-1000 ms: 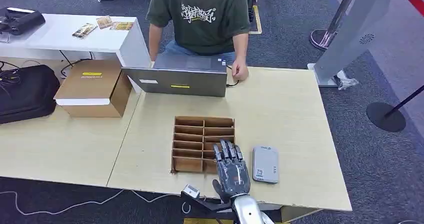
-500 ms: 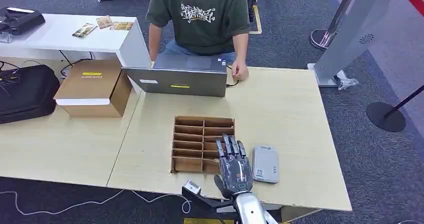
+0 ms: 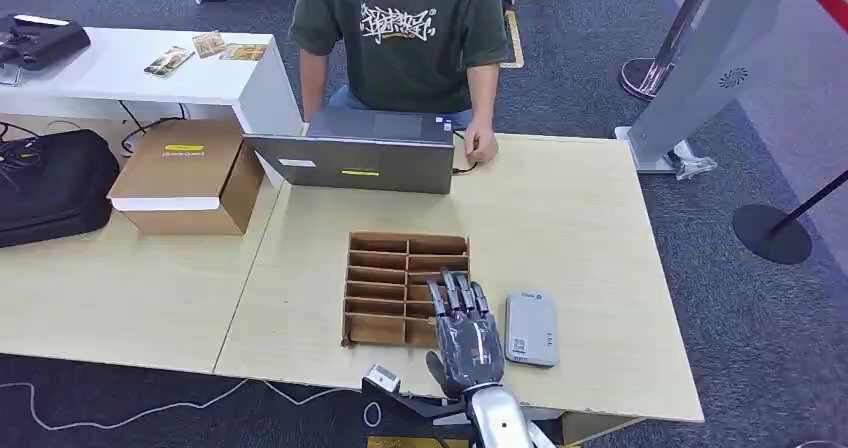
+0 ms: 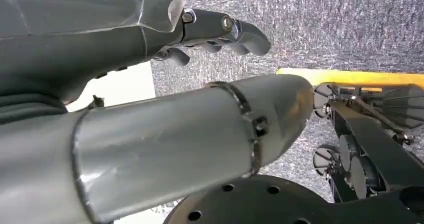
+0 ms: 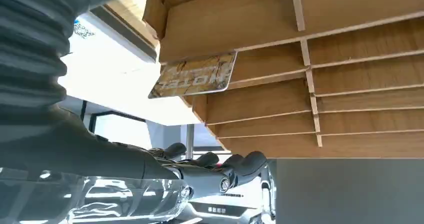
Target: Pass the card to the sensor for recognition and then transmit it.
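Note:
My right hand (image 3: 465, 333) lies flat with its fingers stretched over the near right slots of the wooden slotted box (image 3: 380, 268) on the table, holding nothing. In the right wrist view a card (image 5: 195, 76) printed "HOTEL" stands out of one slot of the box (image 5: 350, 34), apart from my fingers (image 5: 240, 161). The grey-white sensor (image 3: 531, 328) lies flat on the table just right of the hand. My left hand (image 4: 150, 39) hangs over the carpet with loosely bent fingers and nothing in it.
A person (image 3: 405, 33) sits at the far side behind an open laptop (image 3: 365, 153), one hand on the table. A cardboard box (image 3: 190, 173) and a black bag (image 3: 50, 183) sit to the left. A white side table (image 3: 130, 68) carries several cards.
My right hand has shifted only slightly over the box's near right slots. The person has leaned a little.

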Robot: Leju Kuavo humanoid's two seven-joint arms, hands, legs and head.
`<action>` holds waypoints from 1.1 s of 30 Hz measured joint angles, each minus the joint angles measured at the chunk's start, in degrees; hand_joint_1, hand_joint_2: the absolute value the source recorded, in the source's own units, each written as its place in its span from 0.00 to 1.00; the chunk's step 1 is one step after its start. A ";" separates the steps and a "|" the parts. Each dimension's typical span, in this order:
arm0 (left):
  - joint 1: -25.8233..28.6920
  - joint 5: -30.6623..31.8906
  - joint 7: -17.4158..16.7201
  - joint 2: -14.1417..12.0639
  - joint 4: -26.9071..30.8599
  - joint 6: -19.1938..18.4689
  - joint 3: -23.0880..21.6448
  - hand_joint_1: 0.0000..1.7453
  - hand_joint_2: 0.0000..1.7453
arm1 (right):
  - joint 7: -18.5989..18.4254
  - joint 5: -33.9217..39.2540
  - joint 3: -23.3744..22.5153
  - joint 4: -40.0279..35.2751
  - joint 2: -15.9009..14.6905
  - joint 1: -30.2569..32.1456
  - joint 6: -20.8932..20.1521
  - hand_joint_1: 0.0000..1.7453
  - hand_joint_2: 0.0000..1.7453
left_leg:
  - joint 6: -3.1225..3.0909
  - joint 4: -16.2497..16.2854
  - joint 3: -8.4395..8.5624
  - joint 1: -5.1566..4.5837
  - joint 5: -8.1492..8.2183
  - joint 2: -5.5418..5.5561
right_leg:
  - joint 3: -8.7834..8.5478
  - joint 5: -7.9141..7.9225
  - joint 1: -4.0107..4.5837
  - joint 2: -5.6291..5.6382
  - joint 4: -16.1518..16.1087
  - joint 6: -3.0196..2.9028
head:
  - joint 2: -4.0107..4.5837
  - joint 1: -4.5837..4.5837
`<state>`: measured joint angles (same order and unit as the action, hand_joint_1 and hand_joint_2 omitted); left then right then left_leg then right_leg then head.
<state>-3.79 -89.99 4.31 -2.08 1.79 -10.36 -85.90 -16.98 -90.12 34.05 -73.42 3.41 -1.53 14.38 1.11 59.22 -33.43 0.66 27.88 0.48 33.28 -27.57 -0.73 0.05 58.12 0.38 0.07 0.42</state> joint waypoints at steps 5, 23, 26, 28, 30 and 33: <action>0.00 0.00 0.00 -0.02 0.00 0.00 0.00 0.00 0.00 | 0.28 -0.02 -0.04 0.00 0.00 0.00 -0.37 1.00 1.00 | 0.00 0.00 0.00 0.00 0.00 0.00 | 0.00 0.00 0.00 0.00 0.00 0.00 | 0.00 0.00; -0.01 0.00 0.00 0.00 0.00 0.17 0.00 0.00 0.00 | 0.79 -0.02 -0.17 -0.15 0.00 0.03 -0.44 1.00 1.00 | 0.00 0.00 0.00 0.00 0.00 0.00 | 0.00 0.00 0.00 0.00 0.00 0.00 | 0.00 0.00; -0.01 0.00 0.00 0.00 0.00 0.26 0.00 0.00 0.00 | 0.79 0.00 -0.17 -0.33 0.00 0.10 -0.31 1.00 1.00 | 0.00 0.00 0.00 0.00 0.00 0.00 | 0.00 0.00 0.00 0.00 0.00 0.00 | 0.00 0.00; -0.01 0.00 -0.02 0.00 0.00 0.26 0.00 0.00 0.00 | 0.83 -0.02 -0.17 -0.35 0.00 0.14 -0.26 1.00 1.00 | 0.00 0.00 0.00 0.00 0.00 0.00 | 0.00 0.00 0.00 0.00 0.00 0.00 | 0.00 0.00; -0.01 0.00 0.00 0.00 0.00 0.26 0.00 0.00 0.00 | 0.90 -0.02 -0.20 -0.46 0.00 0.23 -0.24 1.00 1.00 | 0.00 0.00 0.00 0.00 0.00 0.00 | 0.00 0.00 0.00 0.00 0.00 0.00 | 0.00 0.00; -0.01 0.00 0.00 0.00 0.00 0.33 0.00 0.00 0.00 | 1.03 -0.02 -0.26 -0.72 0.02 0.33 0.02 1.00 1.00 | 0.00 0.00 0.00 0.00 0.00 0.00 | 0.00 0.00 0.00 0.00 0.00 0.00 | 0.00 0.00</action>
<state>-3.80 -89.98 4.31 -2.08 1.79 -10.03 -85.90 -15.96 -90.14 33.79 -74.14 3.43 -1.20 14.40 1.11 59.22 -33.42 0.66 27.88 0.48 33.28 -27.57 -0.73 0.05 58.12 0.38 0.07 0.42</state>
